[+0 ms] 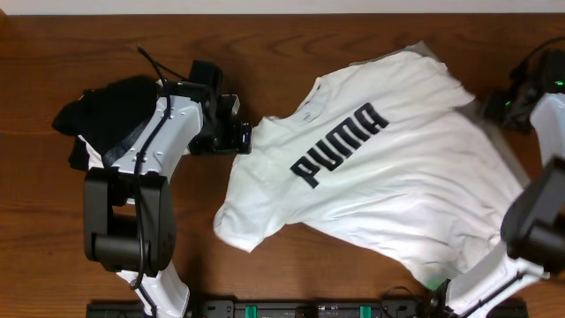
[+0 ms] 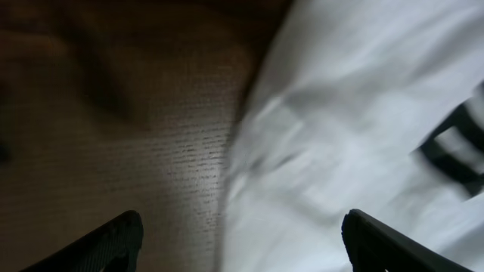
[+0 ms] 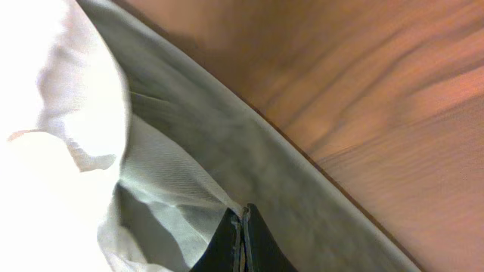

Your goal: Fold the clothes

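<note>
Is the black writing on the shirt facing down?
No, the black lettering shows on the upward side of the white T-shirt.

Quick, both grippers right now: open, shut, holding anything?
Left gripper: open, holding nothing, over the edge of the T-shirt.
Right gripper: shut, pinching a fold of the T-shirt.

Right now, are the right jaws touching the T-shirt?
Touching. Right wrist view: the right jaws stand shut, with the T-shirt fabric gathered into their tips.

left fingers [image 2: 113, 243] spread, right fingers [image 3: 227, 245] closed
</note>
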